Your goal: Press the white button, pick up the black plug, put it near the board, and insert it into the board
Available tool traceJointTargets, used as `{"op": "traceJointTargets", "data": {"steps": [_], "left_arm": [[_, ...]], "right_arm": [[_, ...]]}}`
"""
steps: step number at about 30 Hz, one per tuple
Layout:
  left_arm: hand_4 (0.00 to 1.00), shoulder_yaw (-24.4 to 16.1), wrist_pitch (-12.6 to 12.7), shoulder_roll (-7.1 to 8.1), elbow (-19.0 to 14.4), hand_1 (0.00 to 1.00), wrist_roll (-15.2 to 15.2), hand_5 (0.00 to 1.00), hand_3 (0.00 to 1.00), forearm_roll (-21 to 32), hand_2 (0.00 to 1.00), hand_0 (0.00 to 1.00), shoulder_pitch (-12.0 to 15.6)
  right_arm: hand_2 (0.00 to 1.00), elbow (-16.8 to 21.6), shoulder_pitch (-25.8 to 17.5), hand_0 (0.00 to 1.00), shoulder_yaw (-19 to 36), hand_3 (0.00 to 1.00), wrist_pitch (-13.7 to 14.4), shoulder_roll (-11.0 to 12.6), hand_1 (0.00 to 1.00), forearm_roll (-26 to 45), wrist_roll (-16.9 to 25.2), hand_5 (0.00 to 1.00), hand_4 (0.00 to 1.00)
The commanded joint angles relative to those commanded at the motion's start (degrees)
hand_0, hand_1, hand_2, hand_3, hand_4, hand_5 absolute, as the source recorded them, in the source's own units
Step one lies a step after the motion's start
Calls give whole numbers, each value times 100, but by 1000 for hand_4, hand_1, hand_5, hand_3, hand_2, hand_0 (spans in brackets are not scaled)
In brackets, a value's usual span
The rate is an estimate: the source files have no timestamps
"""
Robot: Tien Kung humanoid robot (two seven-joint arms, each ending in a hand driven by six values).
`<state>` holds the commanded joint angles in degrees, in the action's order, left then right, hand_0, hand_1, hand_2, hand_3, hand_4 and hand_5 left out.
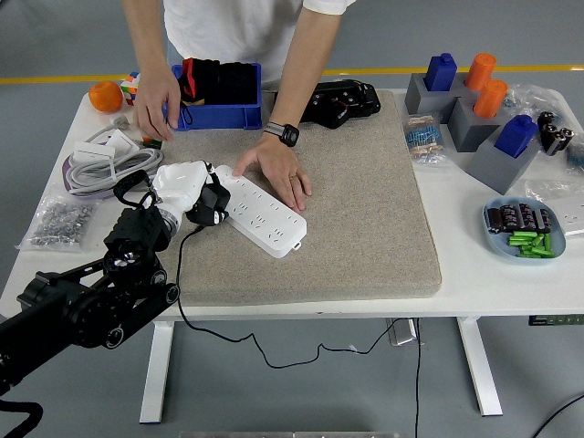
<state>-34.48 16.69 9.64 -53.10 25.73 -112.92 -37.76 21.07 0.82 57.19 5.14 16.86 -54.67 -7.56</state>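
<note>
A white power strip (265, 215) lies slanted on the beige mat (356, 201). My left hand (185, 185), white-bodied with black fingers on a black arm, is shut on the black plug (211, 203), which sits against the strip's left end; its black cable (182, 292) trails over the table's front edge. A person's hand (275, 172) with a black watch presses flat on the strip's upper end. The person's other hand (157, 100) hangs over the table's left back, by the blue bin. My right arm is out of sight.
A blue bin (215, 95) with black and red items stands at the back left, an orange (105, 95) and white cables (105, 160) left of it. Grey blocks with blue and orange pegs (474, 109) and a bowl of parts (522, 228) occupy the right.
</note>
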Motion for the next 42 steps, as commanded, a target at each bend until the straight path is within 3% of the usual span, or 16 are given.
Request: {"op": "traceJointTargets", "data": {"steps": [14,20,25,34,42], "left_arm": [[180,54,-165,52,-145,198,112,2,396,-52,297,98,-251],[178,213,-526,148,-286,195,346,2,397,36,296,98,-490],[178,364,-834,138,-213,195,514,2,397,322,296,98,-657],[214,492,-862,68,43,203,502,2,411,556,303,100,-715],[248,510,-843,17,9,214,488,2,424,617,316,101,-746]], "right_arm": [[548,0,17,577,-11,508,1,13,534,2,0,384,643],[548,1,33,577,-36,508,1,29,534,7,0,384,643],[548,1,46,577,-61,508,1,39,534,15,0,384,643],[548,-6,46,577,-84,508,4,52,534,21,0,384,643],[548,-1,41,577,-100,508,5,64,535,24,1,384,643]]}}
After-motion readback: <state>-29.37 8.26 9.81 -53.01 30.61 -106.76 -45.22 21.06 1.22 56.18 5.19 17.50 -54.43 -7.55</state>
